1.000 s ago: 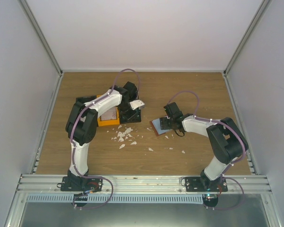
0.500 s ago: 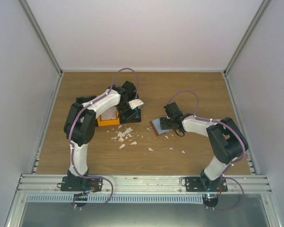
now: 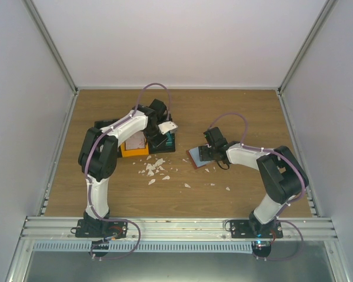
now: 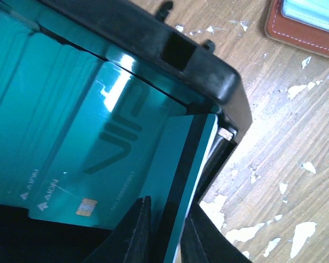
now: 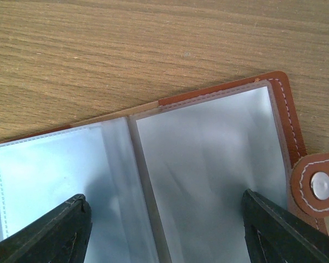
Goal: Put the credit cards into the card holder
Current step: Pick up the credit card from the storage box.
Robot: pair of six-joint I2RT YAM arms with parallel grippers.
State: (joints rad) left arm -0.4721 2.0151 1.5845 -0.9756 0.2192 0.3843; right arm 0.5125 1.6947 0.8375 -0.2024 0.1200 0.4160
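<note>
Several teal credit cards [image 4: 71, 109] lie stacked in the black bin [image 4: 170, 33]. One teal card [image 4: 189, 164] stands tilted on edge at the bin's corner, and my left gripper [image 4: 167, 230] is closing on its near edge, one finger on each side. From above, the left gripper [image 3: 162, 138] reaches down into that bin. The reddish-brown card holder [image 3: 195, 156] lies open on the table with its clear pockets [image 5: 208, 164] up. My right gripper [image 5: 164, 230] hovers open just over those pockets, fingers wide apart and holding nothing.
An orange bin [image 3: 132, 151] joins the black bin [image 3: 167, 145] on its left. White scraps [image 3: 156, 167] litter the wood in front of the bins and towards the holder. A corner of the card holder [image 4: 301, 33] shows beyond the black bin's rim.
The left gripper's jaws have narrowed onto the upright teal card, and the left arm has shifted slightly left over the bin. The right arm and the holder have not moved.
</note>
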